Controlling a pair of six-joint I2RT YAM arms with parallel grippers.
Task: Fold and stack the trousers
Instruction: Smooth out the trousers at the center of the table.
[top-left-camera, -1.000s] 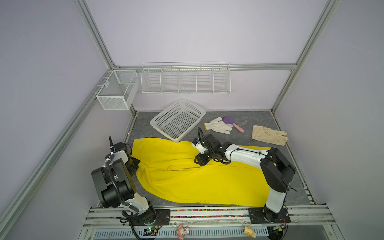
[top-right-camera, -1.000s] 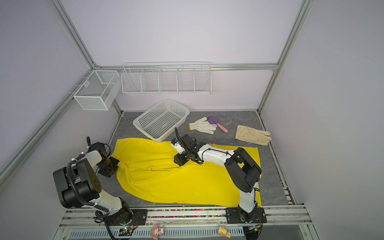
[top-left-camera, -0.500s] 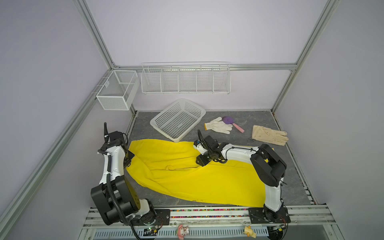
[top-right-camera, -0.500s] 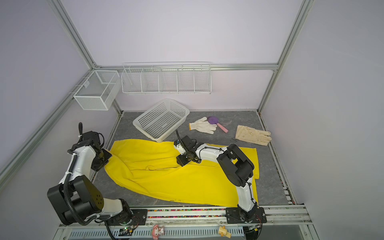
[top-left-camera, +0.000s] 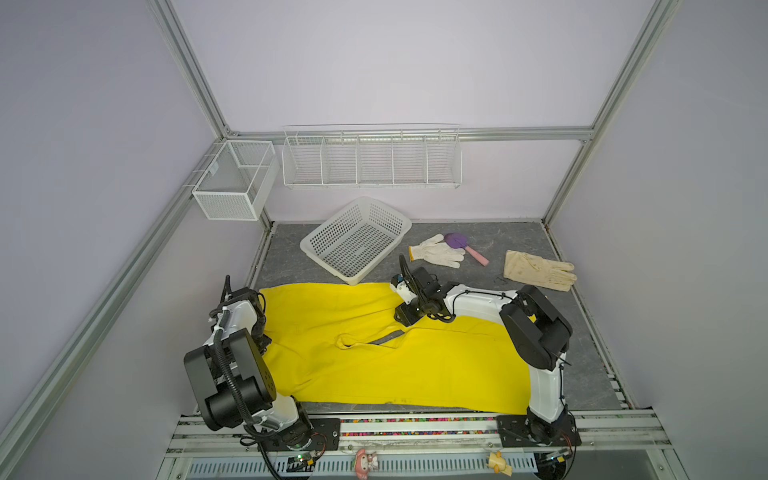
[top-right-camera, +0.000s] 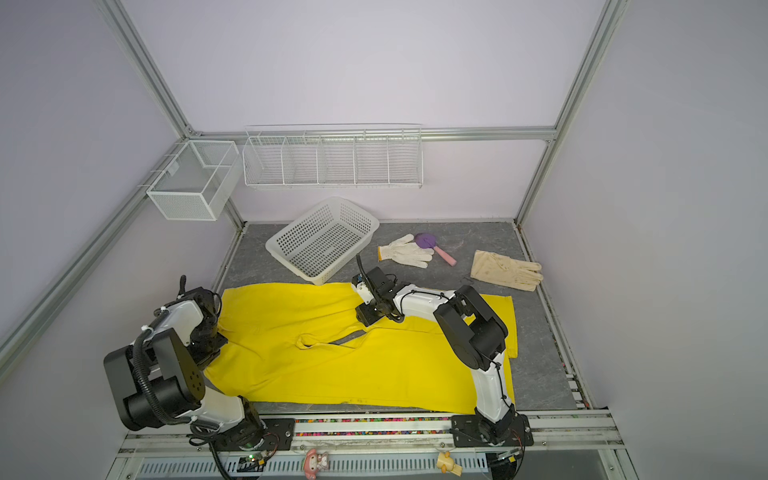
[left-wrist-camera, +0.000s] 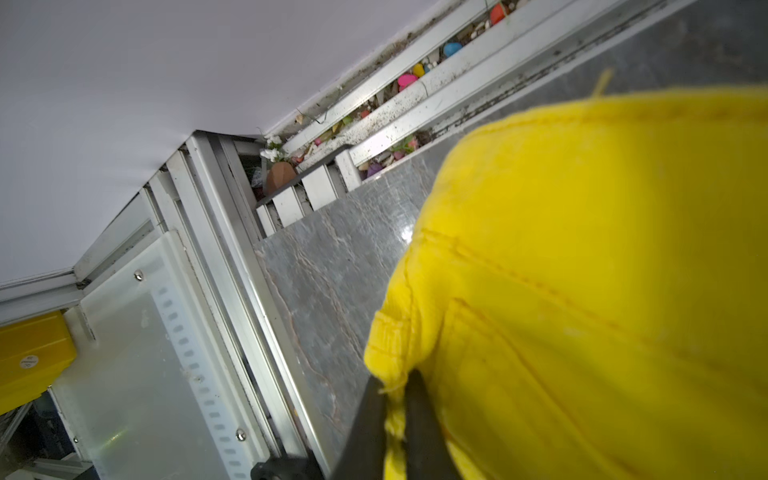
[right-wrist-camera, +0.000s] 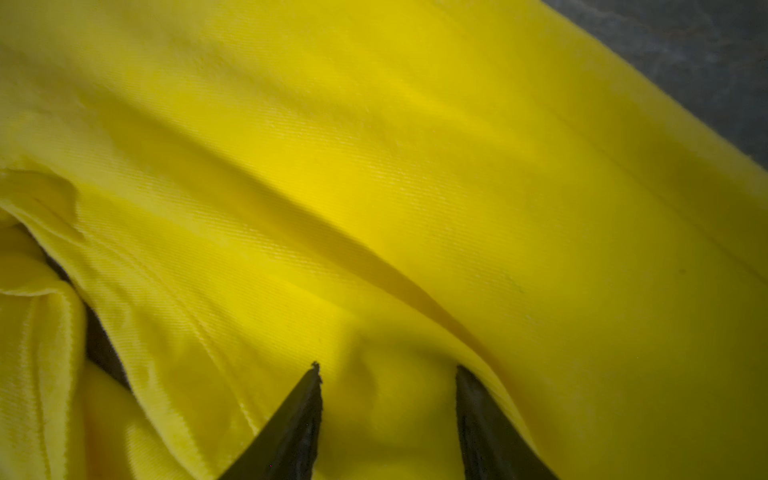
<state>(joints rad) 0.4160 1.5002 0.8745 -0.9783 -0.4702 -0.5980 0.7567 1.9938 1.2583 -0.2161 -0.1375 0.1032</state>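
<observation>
Yellow trousers (top-left-camera: 395, 357) are lying spread across the near worktop (top-left-camera: 590, 365). The left gripper (left-wrist-camera: 392, 411) is pinching only a thin edge at their left corner, which could slip free. The right gripper (right-wrist-camera: 387, 368), jaws apart, is pressing mid-cloth and risks dragging wrinkles into the fold.

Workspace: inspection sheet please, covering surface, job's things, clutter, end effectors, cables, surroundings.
Surface: grey stone-look tabletop, partly covered.
Job's things: yellow trousers spread out, unfolded.
Clutter: basket, white knit glove, purple-headed tool, cream glove, all behind the trousers.
End effectors: left end effector pinches a trouser edge; right end effector open, tips on the cloth.
Cables: black cable along the left arm.
Surroundings: wire rack, mesh box on the walls.
</observation>
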